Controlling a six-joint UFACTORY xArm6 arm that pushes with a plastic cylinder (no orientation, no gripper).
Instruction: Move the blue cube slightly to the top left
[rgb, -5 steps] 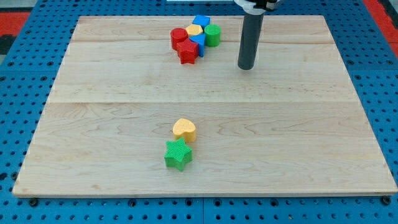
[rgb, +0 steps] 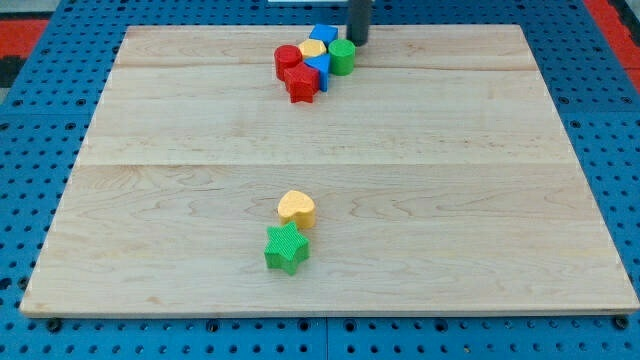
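Observation:
The blue cube (rgb: 323, 34) sits at the top of a tight cluster near the board's top edge. My tip (rgb: 357, 41) stands just to the right of the blue cube and just above the green cylinder (rgb: 342, 57). The cluster also holds a yellow block (rgb: 312, 49), a second blue block (rgb: 319, 68), a red cylinder (rgb: 288, 60) and a red star-like block (rgb: 302, 82).
A yellow heart (rgb: 296, 208) and a green star (rgb: 286, 248) lie together at the lower middle of the wooden board (rgb: 480, 200). Blue pegboard surrounds the board.
My tip has moved up and left, from the open board right of the cluster to beside the blue cube. No block has visibly moved.

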